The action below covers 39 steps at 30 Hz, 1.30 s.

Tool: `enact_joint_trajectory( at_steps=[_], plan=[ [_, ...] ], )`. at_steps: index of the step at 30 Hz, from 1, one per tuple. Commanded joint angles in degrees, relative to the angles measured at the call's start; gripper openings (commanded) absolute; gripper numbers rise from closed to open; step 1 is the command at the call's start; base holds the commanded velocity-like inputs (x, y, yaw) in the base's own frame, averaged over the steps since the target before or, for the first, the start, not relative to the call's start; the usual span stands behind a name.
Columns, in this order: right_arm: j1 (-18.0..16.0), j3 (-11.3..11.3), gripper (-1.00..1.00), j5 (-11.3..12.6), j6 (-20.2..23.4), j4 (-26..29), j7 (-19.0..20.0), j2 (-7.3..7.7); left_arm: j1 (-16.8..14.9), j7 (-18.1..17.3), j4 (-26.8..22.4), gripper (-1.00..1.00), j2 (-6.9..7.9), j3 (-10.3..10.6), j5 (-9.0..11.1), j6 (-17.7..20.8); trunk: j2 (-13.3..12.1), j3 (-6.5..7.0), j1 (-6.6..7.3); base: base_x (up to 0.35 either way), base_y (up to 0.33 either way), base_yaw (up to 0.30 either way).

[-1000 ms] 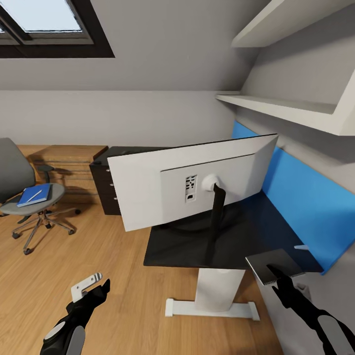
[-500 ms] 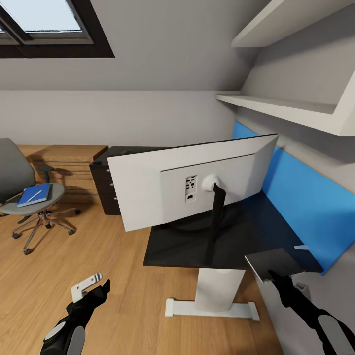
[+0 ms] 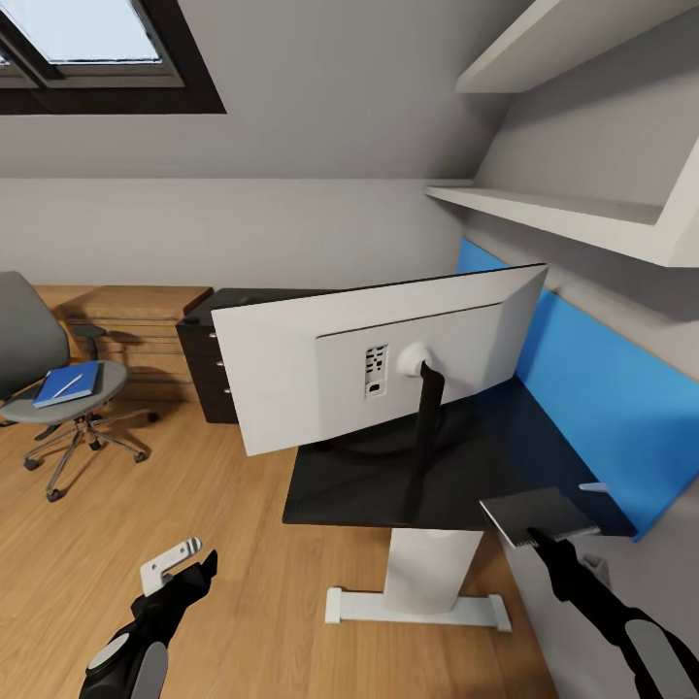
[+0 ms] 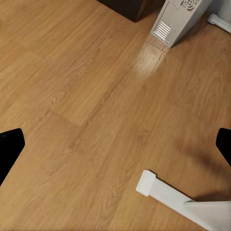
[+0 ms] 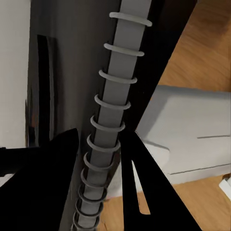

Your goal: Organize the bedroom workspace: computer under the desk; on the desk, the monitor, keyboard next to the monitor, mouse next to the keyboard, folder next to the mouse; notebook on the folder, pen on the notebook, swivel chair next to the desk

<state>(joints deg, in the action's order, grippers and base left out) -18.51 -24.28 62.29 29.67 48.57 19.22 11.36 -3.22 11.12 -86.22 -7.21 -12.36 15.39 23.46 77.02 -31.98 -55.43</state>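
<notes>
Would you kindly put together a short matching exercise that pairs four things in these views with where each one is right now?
Things:
1. monitor
2. folder
3. notebook
4. computer

Places:
A. on the seat of the swivel chair
B. standing on the floor
C. held by the right gripper at the near corner of the desk
D. standing on the desk top, its grey back toward the head camera

Pairs: 1-D, 2-A, 3-C, 4-B
</notes>
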Motion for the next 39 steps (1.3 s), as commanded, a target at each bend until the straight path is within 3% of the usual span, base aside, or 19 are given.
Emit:
enact_joint_trajectory(
  at_steps=[1,8,15,23,30,36,37,38,39],
  plan=[
    [0.0,-0.1,-1.0,0.0,0.4,0.0,0.4,-0.02,0.0,0.3,-0.1,1.0,-0.04,0.0,0.6,0.3,0.0,-0.06,0.0,0.0,0.0,0.0],
    [0.0,-0.1,-1.0,-0.6,0.3,0.1,7.5,-0.19,0.0,0.5,-0.1,1.0,-0.08,0.0,0.6,0.2,-2.8,1.2,1.54,0.0,0.0,0.0],
    [0.0,-0.1,-1.0,-3.3,0.1,1.3,8.6,-0.67,0.0,0.6,-0.1,1.0,-0.14,0.0,0.6,0.2,-5.6,2.46,3.08,-0.137,0.0,0.0],
    [0.0,1.3,-1.0,-10.8,-4.9,2.9,8.9,-1.53,0.0,0.5,1.8,1.0,0.04,0.1,0.7,0.2,-8.8,3.89,4.83,-0.325,0.0,0.0],
    [0.0,3.1,-1.0,-13.8,-10.1,3.0,8.9,-1.6,0.0,0.4,2.8,1.0,0.09,0.1,0.7,0.2,-11.6,5.15,6.37,-0.338,0.0,0.0],
    [0.0,8.7,-1.0,-14.3,-18.2,2.9,8.9,-1.61,0.0,0.3,3.6,1.0,0.09,0.3,0.6,0.2,-14.0,6.23,7.69,-0.339,0.0,0.0],
    [0.0,16.0,-1.0,-14.7,-23.8,2.8,8.2,-1.62,0.0,0.2,3.8,1.0,0.09,1.1,0.6,0.3,-14.4,6.41,7.91,-0.122,0.0,0.0],
    [0.0,18.8,-1.0,-15.2,-25.2,2.7,7.6,-1.67,0.0,0.3,4.2,1.0,0.13,1.8,0.6,0.3,-14.8,6.59,8.13,-0.078,0.0,0.0],
    [0.0,20.2,-1.0,-15.5,-26.0,2.7,7.1,-1.69,0.0,0.3,4.8,1.0,0.14,2.2,0.6,0.3,-15.2,6.76,8.35,-0.062,0.0,0.0]
  ],
)
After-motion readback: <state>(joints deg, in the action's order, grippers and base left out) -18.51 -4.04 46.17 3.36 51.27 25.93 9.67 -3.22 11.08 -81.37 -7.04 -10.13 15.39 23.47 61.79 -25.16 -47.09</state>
